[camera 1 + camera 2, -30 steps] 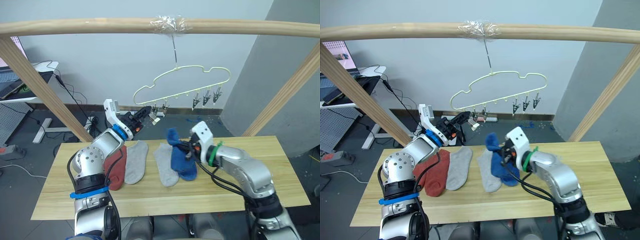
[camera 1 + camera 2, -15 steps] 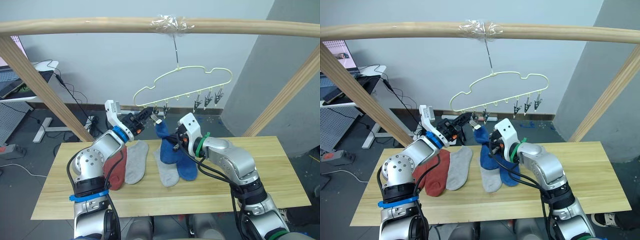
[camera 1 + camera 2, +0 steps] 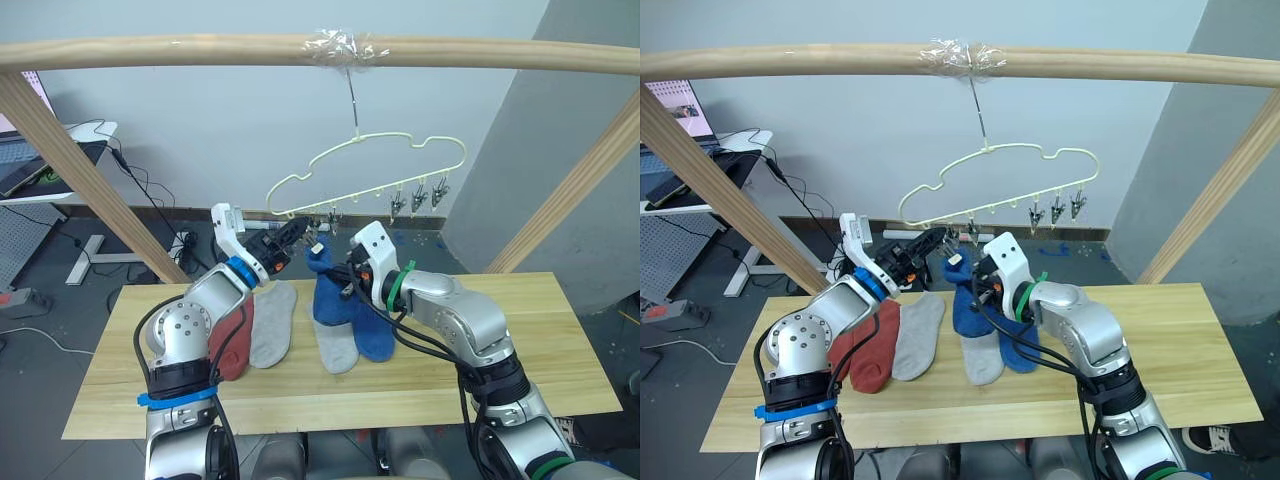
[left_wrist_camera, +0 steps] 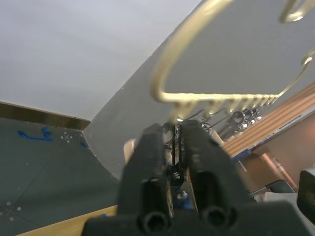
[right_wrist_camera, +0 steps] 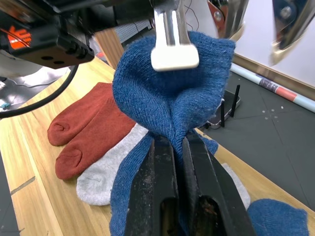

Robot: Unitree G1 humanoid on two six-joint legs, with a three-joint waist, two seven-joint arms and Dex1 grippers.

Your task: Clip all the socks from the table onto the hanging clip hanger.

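Note:
The pale yellow-green clip hanger point(image 3: 380, 165) hangs by its hook from the wooden pole. My left gripper point(image 3: 290, 232) is shut on a metal clip point(image 4: 173, 164) at the hanger's left end. My right gripper point(image 3: 345, 280) is shut on a blue sock point(image 5: 172, 93) and holds it up, with the sock's top edge right at that clip's white tip point(image 5: 174, 56). On the table point(image 3: 540, 340) lie two rust-red socks point(image 3: 232, 335), a grey sock point(image 3: 272, 322), another grey sock point(image 3: 335, 345) and a second blue sock point(image 3: 375, 335).
A thick wooden pole frame point(image 3: 200, 50) spans overhead, and its slanted legs point(image 3: 70, 160) come down at both sides of the table. Three more clips point(image 3: 420, 195) hang unused at the hanger's right end. A desk with cables point(image 3: 60, 150) stands at the back left.
My right gripper has carried the blue sock up off the table and leftward to the clip that my left gripper holds. The left gripper has stayed at the clip.

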